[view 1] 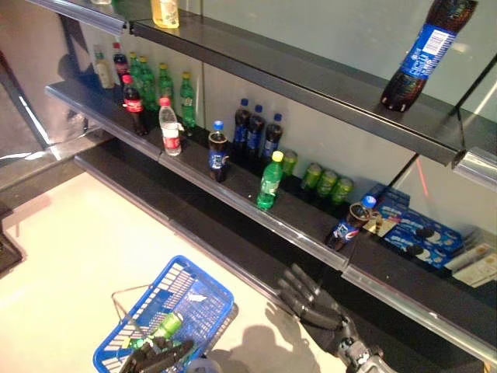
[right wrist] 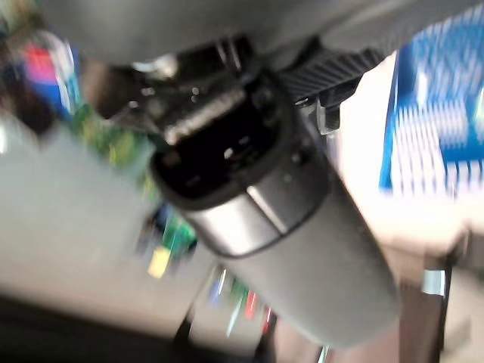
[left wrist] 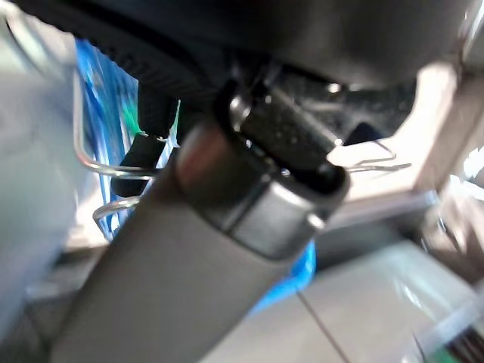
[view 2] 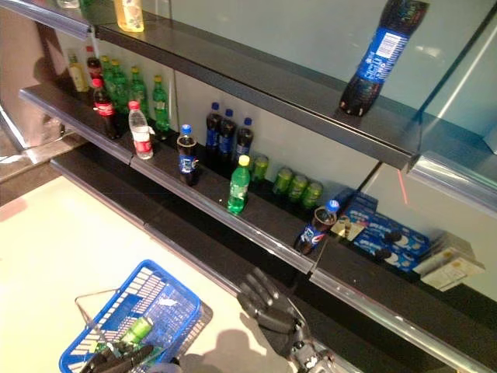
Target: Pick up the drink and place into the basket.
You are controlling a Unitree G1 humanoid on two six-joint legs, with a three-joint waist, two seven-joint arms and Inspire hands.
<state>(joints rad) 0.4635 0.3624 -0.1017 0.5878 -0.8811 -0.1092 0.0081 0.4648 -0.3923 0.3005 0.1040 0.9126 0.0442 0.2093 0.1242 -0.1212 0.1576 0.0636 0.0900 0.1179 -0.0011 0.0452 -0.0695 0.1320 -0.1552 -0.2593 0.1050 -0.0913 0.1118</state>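
One green bottle (view 1: 165, 326) already lies in the blue basket (view 1: 203, 290), whose handle the left hand (view 1: 159, 357) grips. At five o'clock, the right hand (view 1: 311, 305), fingers relaxed and empty, must reach the tilted cola bottle (view 1: 349, 224) at two o'clock.

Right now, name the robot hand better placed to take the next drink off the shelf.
Right. The right robot hand hovers empty just below the middle shelf of bottles, while the left robot hand is down at the blue basket.

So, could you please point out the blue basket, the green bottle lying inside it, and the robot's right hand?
blue basket (view 1: 208, 291): left eye view, far rim.
green bottle (view 1: 165, 325): left eye view, its body.
right hand (view 1: 314, 308): left eye view, on the fingers.
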